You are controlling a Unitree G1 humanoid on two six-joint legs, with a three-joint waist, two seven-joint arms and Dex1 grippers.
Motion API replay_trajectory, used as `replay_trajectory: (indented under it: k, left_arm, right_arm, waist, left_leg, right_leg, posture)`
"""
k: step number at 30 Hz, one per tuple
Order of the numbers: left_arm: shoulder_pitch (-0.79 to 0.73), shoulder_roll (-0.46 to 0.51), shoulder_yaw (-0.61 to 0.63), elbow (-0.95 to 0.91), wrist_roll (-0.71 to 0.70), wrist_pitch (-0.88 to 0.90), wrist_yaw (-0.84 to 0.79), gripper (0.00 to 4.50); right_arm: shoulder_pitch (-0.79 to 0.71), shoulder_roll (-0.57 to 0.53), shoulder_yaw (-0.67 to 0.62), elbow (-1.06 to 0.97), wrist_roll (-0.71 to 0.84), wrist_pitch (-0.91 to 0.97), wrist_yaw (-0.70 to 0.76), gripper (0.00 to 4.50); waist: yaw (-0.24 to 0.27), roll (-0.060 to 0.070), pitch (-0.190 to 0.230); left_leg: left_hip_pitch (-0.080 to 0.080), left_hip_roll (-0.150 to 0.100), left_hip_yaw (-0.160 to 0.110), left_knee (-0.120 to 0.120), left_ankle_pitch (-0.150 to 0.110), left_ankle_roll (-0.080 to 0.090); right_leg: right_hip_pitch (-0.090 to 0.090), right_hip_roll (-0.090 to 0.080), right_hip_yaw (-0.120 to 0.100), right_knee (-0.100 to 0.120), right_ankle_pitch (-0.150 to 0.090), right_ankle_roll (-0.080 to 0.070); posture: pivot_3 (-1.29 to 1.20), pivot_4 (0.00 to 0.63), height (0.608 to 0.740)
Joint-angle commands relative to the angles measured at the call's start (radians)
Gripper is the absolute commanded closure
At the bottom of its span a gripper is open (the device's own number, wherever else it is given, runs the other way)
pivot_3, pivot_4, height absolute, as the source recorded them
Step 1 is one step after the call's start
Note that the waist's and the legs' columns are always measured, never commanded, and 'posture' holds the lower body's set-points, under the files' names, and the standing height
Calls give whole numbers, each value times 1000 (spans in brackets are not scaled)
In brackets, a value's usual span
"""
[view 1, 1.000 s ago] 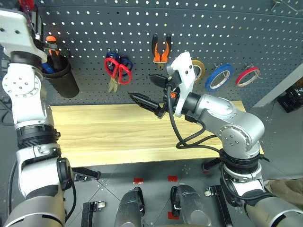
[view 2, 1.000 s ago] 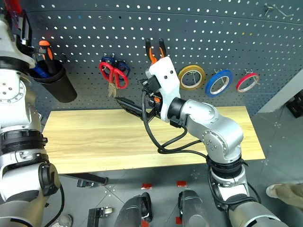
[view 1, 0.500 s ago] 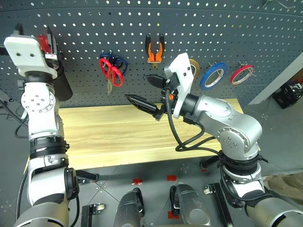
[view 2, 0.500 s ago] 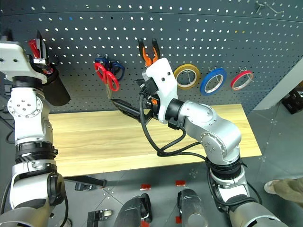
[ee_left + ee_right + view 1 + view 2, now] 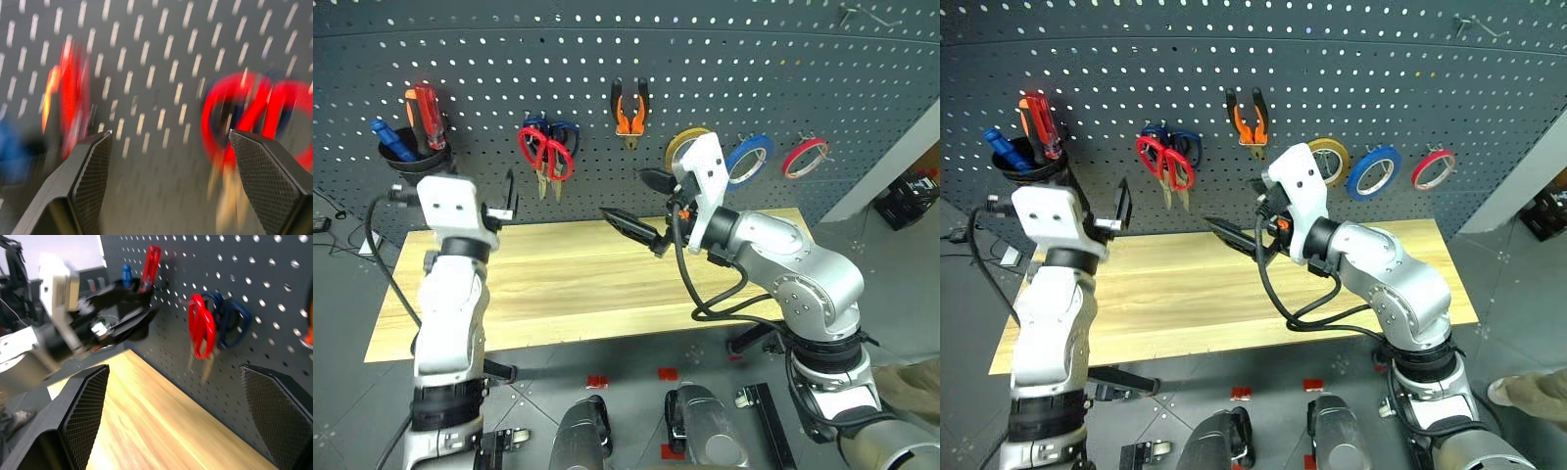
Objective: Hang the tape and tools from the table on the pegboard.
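Note:
On the dark pegboard [image 5: 862, 59] hang the red-handled scissors [image 5: 546, 152], the orange-and-black pliers [image 5: 628, 106] and the blue tape [image 5: 749, 157]. The red-handled screwdriver [image 5: 429, 103] stands in a black cup [image 5: 409, 162] on the board's left. My left gripper [image 5: 504, 201] hovers open and empty just below and right of that cup, over the table [image 5: 558, 284]. Its wrist view shows both pads wide apart with the screwdriver [image 5: 73, 98] and scissors [image 5: 244, 112] beyond. My right gripper [image 5: 641, 204] is open and empty above the table's middle, below the pliers.
A yellow tape ring [image 5: 683, 145] and a red tape ring [image 5: 804, 157] flank the blue one. Blue-handled scissors [image 5: 566, 132] hang behind the red pair. The cup also holds a blue tool [image 5: 389, 140] and an orange-handled one [image 5: 412, 98].
My left gripper opened, leaving the red screwdriver in the cup, and dropped down away from it. The right gripper sank slightly. The camera view shifted too.

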Motion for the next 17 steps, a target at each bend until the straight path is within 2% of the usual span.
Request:
replay_trajectory:
  k: [1,8,11,17]
  left_arm:
    - [50,-12,23,-91,60,132,69,497]
    - [151,-32,43,-27,43,128,33,497]
    - [165,-49,58,3,8,125,8,497]
    - [207,-58,62,77,1,66,-28,497]
  right_arm:
    - [82,-44,9,0,-80,-150,21,0]
    - [317,-13,-13,281,-283,-542,-77,0]
    - [346,-19,-5,408,-374,-687,-108,0]
    - [372,9,-91,697,-426,-889,-213,0]
  waist:
    - [3,1,-7]
    - [18,3,-46]
    - [22,6,-56]
    - [27,8,-82]
  left_leg:
    - [0,1,0,0,0,0]
    - [2,2,1,0,0,0]
    - [3,2,2,0,0,0]
    - [3,2,2,0,0,-1]
  right_leg:
    - [0,1,0,1,1,-1]
    - [1,3,1,0,2,-3]
    - [1,3,2,0,2,-3]
    - [1,4,3,0,2,-4]
  posture:
    - [-193,149,740]
    - [-176,117,740]
    - [-167,96,740]
    - [-151,65,740]
